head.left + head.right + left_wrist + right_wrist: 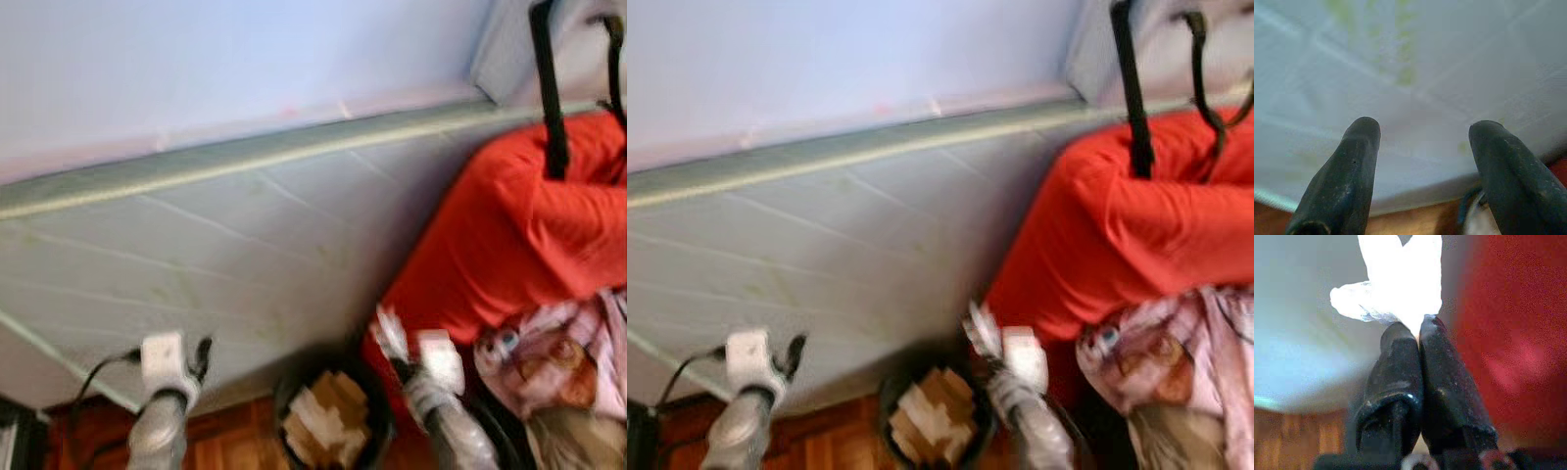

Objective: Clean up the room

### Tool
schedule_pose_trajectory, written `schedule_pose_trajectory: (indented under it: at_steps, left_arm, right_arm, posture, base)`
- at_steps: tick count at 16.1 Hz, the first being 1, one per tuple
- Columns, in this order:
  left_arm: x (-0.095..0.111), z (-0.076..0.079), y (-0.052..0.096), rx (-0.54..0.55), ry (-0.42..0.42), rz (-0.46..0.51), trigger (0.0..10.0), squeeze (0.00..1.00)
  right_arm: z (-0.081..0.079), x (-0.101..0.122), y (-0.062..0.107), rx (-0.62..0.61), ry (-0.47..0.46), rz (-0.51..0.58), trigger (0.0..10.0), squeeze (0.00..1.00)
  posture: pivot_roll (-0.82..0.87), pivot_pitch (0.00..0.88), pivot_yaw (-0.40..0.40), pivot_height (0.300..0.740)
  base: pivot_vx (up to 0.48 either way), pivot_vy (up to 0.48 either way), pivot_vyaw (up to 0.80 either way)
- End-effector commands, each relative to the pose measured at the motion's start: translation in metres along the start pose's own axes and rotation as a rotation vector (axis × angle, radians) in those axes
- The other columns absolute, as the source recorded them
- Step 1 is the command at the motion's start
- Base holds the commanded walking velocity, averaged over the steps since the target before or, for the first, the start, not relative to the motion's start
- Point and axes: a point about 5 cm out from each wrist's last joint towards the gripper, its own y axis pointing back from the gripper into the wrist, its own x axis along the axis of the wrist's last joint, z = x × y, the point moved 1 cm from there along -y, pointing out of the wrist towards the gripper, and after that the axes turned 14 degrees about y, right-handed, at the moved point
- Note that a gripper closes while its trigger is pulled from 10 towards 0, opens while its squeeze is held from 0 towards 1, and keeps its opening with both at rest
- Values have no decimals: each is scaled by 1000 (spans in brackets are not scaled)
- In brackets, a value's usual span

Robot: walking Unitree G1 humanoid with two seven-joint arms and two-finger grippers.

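My right gripper (1418,333) is shut on a crumpled white piece of paper or plastic (1396,281), which sticks out past the fingertips. In the eye views that white scrap (389,333) is held up just right of a dark round bin (333,411) on the floor, which holds pale crumpled paper and cardboard bits. My left gripper (1422,129) is open with nothing between its fingers, facing the pale mattress side (1410,73); in the left eye view the left gripper (201,357) sits left of the bin.
A pale quilted mattress (196,245) stands along the wall. A red blanket (519,235) lies heaped at the right, with a patterned pink cloth (558,362) below it and black straps (549,88) above. Wooden floor (225,446) shows at the bottom.
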Motion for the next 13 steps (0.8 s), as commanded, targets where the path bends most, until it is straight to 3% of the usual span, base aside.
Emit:
schedule_pose_trajectory:
  at_steps: [1,6,9,13]
  left_arm:
    - [2,-3,2,-4,-15,17,10000,0]
    - [9,13,6,-64,-17,98,10000,0]
    - [12,20,9,-94,-23,124,10000,0]
    - [16,26,16,-121,-41,142,10000,0]
  right_arm:
    - [7,4,2,-35,15,34,10000,0]
    - [4,14,5,-29,32,129,10000,0]
    - [8,10,14,-111,16,140,10000,0]
    - [3,-2,23,-101,12,105,10000,0]
  posture:
    - [94,192,-22,740]
    - [31,229,-6,740]
    - [25,236,-2,740]
    - [28,262,11,720]
  base:
    - [0,0,0]
    - [0,0,0]
    - [0,0,0]
    - [0,0,0]
